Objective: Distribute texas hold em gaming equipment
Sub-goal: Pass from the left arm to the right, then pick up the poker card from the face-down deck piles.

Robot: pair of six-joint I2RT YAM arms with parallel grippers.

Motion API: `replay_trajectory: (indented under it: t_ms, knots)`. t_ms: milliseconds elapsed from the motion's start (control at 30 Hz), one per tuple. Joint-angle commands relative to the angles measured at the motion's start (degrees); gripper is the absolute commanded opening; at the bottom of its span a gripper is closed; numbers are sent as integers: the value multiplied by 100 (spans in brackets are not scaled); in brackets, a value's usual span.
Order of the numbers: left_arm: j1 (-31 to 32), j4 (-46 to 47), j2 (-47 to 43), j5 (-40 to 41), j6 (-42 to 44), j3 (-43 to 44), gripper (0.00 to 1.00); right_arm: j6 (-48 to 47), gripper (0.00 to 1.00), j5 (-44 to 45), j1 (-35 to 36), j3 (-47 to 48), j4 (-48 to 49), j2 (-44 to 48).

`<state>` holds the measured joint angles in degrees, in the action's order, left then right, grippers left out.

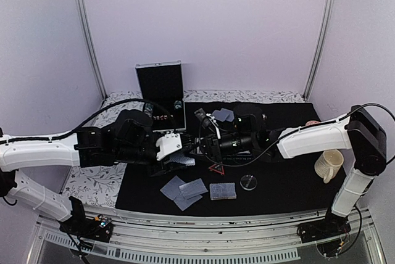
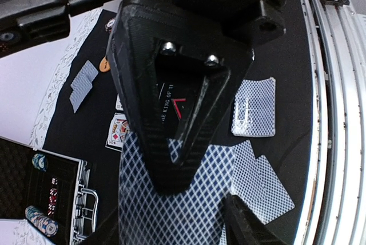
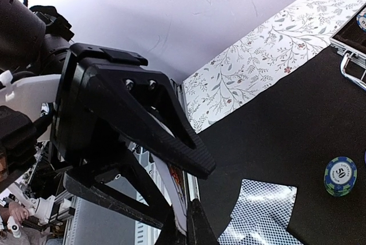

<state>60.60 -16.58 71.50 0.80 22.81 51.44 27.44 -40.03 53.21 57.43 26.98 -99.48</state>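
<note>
Tool of the left arm [image 2: 203, 196], over the desk [image 1: 92, 187] slightly left of centre, is clenched on a playing card [image 2: 148, 210] with its patterned back in view. Loose cards [image 1: 185, 191] lie face down toward the near edge, with the red triangle marker [image 1: 216, 168] behind them and the clear disc [image 1: 249, 182] to their right. Tool of the right arm [image 3: 184, 230], just right of centre, is clenched on a second card [image 3: 176, 185] seen edge-on.

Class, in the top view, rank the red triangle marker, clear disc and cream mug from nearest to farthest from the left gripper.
From the left gripper:
1. red triangle marker, just right of it.
2. clear disc, further right, nearer the arm bases.
3. cream mug, far right.
</note>
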Motion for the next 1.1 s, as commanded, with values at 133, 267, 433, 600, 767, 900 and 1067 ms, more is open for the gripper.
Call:
replay_trajectory:
  t_ms: [133, 267, 433, 600, 767, 900, 1067]
  knots:
    - [71, -26, -445, -86, 2, -150, 72, -407, 2, 37, -67, -347, -404, 755]
    - [11, 88, -1080, -500, -167, -369, 79, -714, 2, 15, -117, -508, -627, 1138]
    - [-409, 389, -1784, -1400, -856, -606, 69, -1116, 2, -366, -115, -657, -747, 1536]
    - [-660, 817, -2054, -2051, -1393, -770, 53, -1288, 2, -557, -106, -660, -765, 1692]
    - [-716, 812, -1807, -1907, -1688, -719, 49, -1320, 2, -658, -84, -608, -745, 1702]
    - [-751, 1098, -1644, -2330, -1875, -849, 52, -1355, 2, -697, -48, -559, -741, 1721]
    - [-774, 1205, -1631, -2285, -1834, -930, 34, -1369, 2, -733, -28, -540, -738, 1748]
